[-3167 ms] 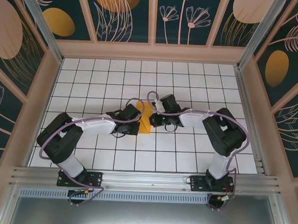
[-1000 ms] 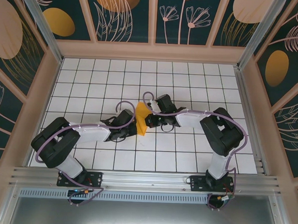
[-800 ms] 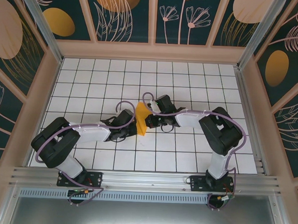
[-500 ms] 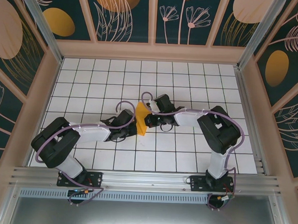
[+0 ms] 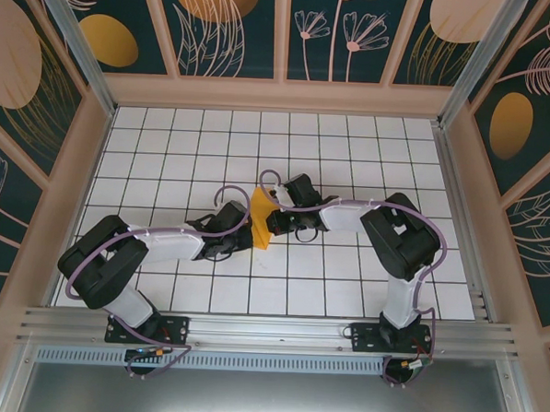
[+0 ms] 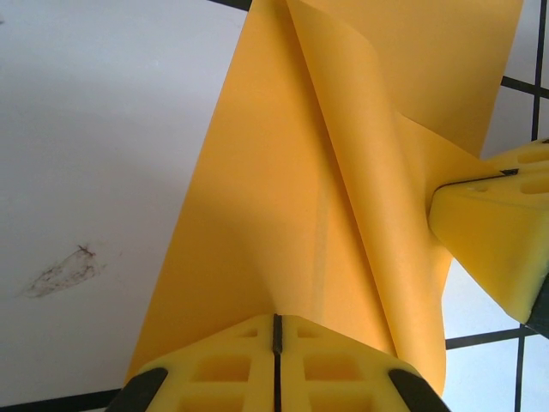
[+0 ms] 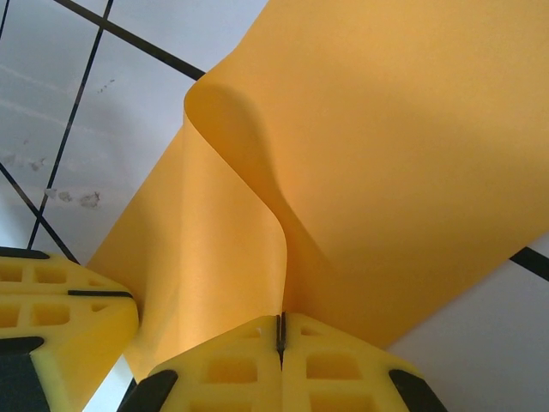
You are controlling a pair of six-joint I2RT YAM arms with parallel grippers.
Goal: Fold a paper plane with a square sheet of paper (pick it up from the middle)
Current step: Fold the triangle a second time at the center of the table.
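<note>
The left gripper is over the square sheet of paper. The right gripper is clamped tight on an edge, with no gap showing between either pair of yellow fingers. The sheet is orange-yellow and partly folded, and it curls between them near the middle of the white tiled table.

The sheet of paper is thin, smooth and matt, the left end effector and right end effector are matt yellow moulded plastic, and the white counter looks smooth, faintly scuffed.
</note>
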